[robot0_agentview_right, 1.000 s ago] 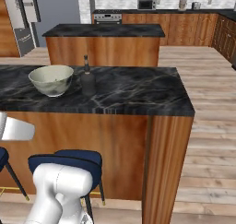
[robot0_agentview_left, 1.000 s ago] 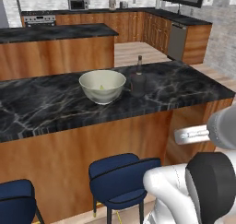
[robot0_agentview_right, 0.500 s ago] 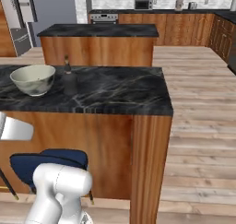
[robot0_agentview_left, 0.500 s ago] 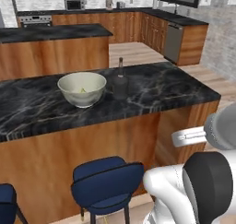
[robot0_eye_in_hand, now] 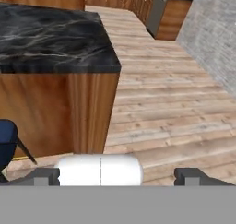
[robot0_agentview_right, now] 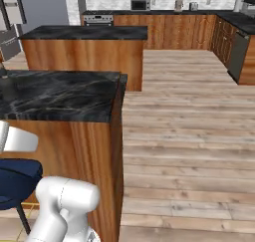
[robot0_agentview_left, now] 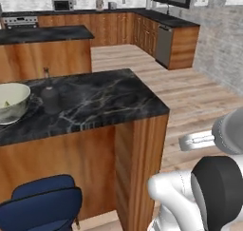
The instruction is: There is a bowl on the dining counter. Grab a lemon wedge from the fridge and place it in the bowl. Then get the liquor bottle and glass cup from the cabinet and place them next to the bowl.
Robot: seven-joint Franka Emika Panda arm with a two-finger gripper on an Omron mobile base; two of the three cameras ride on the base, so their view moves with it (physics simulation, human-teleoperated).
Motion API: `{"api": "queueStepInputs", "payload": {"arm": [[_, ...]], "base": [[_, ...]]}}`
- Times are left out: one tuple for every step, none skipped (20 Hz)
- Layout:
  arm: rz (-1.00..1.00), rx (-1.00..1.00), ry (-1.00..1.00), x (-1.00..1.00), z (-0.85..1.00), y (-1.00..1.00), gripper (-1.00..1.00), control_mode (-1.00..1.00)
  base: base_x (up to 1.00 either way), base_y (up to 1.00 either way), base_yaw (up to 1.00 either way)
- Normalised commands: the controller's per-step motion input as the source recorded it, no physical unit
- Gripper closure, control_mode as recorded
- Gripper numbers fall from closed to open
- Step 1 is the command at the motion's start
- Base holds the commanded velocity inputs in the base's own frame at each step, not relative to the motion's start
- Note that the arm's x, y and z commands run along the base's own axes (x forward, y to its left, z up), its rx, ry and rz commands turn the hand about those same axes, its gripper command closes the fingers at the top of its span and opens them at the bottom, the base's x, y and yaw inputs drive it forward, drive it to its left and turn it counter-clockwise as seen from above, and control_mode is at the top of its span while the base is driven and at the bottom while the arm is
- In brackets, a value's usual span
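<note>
While the end effector (robot0_eye_in_hand: pixel 117 177) gapes empty, the pale bowl (robot0_agentview_left: pixel 10 101) sits beside a dark liquor bottle (robot0_agentview_left: pixel 49 94).

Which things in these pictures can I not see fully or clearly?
- Bowl, left base view: cut off by the left edge; its contents show as a small greenish speck, too small to name.
- Liquor bottle, left base view: dark against the dark dining counter, so its outline is blurred.
- Blue stool, left base view: cut off by the bottom edge.
</note>
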Motion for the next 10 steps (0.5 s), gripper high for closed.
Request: {"api": "queueStepInputs", "payload": {"arm": [[0.0,0.0,0.0,0.0,0.0,0.0,-1.0,1.0],[0.0,0.0,0.0,0.0,0.0,0.0,-1.0,1.0],[0.0,0.0,0.0,0.0,0.0,0.0,-1.0,1.0],[0.0,0.0,0.0,0.0,0.0,0.0,-1.0,1.0],[0.0,0.0,0.0,0.0,0.0,0.0,-1.0,1.0],[0.0,0.0,0.0,0.0,0.0,0.0,-1.0,1.0],[0.0,0.0,0.0,0.0,0.0,0.0,-1.0,1.0],[0.0,0.0,0.0,0.0,0.0,0.0,-1.0,1.0],[0.0,0.0,0.0,0.0,0.0,0.0,-1.0,1.0],[0.0,0.0,0.0,0.0,0.0,0.0,-1.0,1.0]], "base": [[0.0,-1.0,0.01],[0.0,-1.0,0.01],[0.0,-1.0,0.03],[0.0,-1.0,0.03],[0.0,-1.0,0.04],[0.08,-1.0,0.05],[0.13,-1.0,0.05],[0.22,-1.0,0.06],[0.29,-1.0,0.07],[0.34,-1.0,0.07]]}}
